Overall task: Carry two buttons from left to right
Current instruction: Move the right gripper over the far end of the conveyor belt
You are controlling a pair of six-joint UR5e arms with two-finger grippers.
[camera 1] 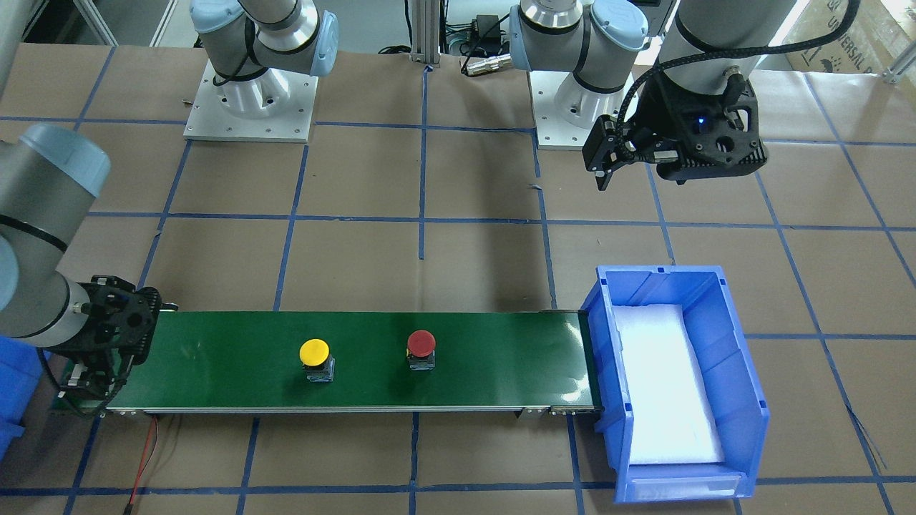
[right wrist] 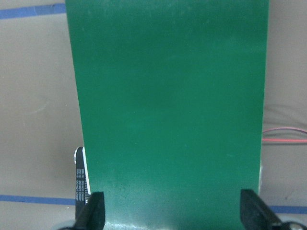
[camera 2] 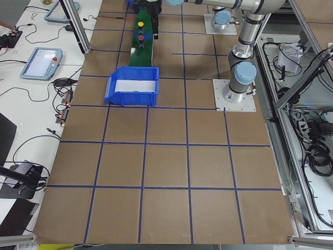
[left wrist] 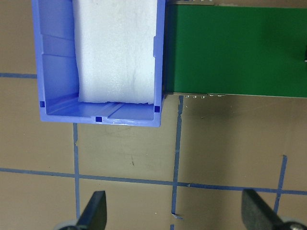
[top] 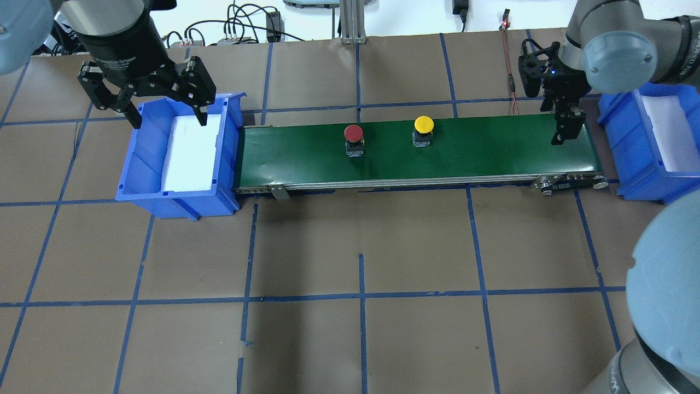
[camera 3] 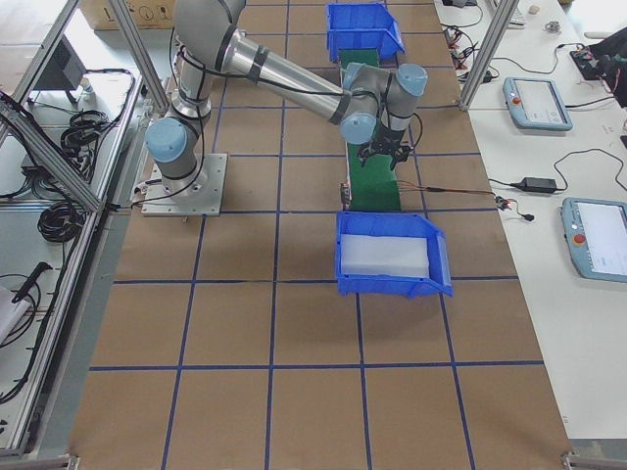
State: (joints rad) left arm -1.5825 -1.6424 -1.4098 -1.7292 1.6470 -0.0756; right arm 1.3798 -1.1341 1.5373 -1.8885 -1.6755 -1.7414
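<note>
The brown tabletop (top: 361, 328) is the biggest thing, with blue tape lines making squares on it. A long green belt (top: 481, 153) lies across it. At each end of the belt sits a blue bin, the left bin (top: 143, 164) and the right bin (top: 637, 180), and each one has a white pad inside. My left gripper (top: 167, 109) hangs up in the air close to the left bin, with its fingers spread wide and nothing between them. My right gripper (right wrist: 172, 213) is low over the right end of the belt, and its fingers are spread wide too, with only green belt below. The two buttons stand up near the middle of the belt, a little apart. The red button (top: 353, 133) is closer to the left bin. The yellow button (top: 424, 125) is closer to my right gripper, and neither gripper touches them.
</note>
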